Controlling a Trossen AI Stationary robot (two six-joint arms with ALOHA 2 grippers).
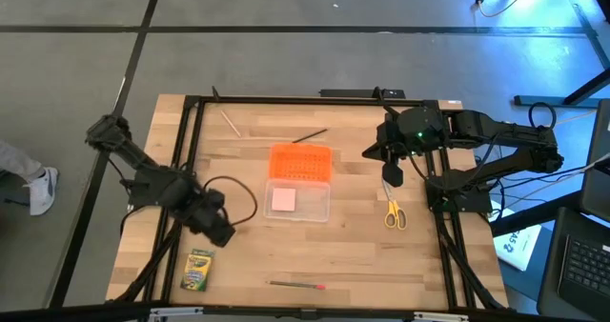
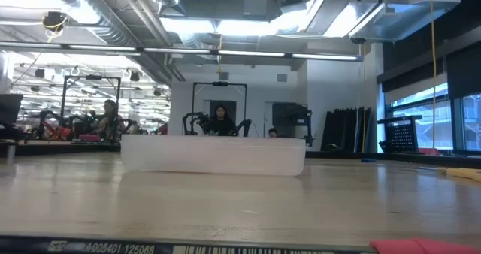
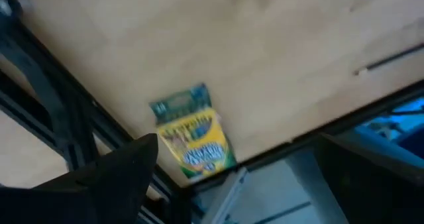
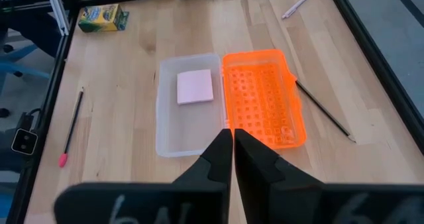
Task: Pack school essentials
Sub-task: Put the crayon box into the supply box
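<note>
Left gripper: I see my left gripper (image 1: 217, 229) well up over the table's left side; its fingers look spread apart and hold nothing, two dark fingers (image 3: 112, 174) showing in the wrist view
Right gripper: my right gripper (image 1: 392, 176) hangs at the right side of the table, between the orange lid and the scissors; in the wrist view its fingertips (image 4: 232, 141) are pressed together with nothing between them
Crayon box: the green-yellow crayon box (image 1: 198, 270) lies flat near the front left corner, by the black frame rail (image 1: 178, 203)
Pink block: the pale pink square block (image 1: 284, 199) sits inside the clear box (image 1: 319, 203), at the table's middle
Orange lid: the orange lid (image 1: 300, 161) is flipped open, lying flat against the far side of the clear box
Scissors: the yellow-handled scissors (image 1: 394, 213) lie on the wood right of the clear box, just below my right gripper
Red-tipped pencil: the red-tipped pencil (image 1: 296, 285) rests near the front edge, well apart from the box
Dark pencil: a dark pencil (image 1: 310, 135) lies just behind the lid
Pale pen: a pale pen (image 1: 230, 123) lies toward the far left corner
</note>
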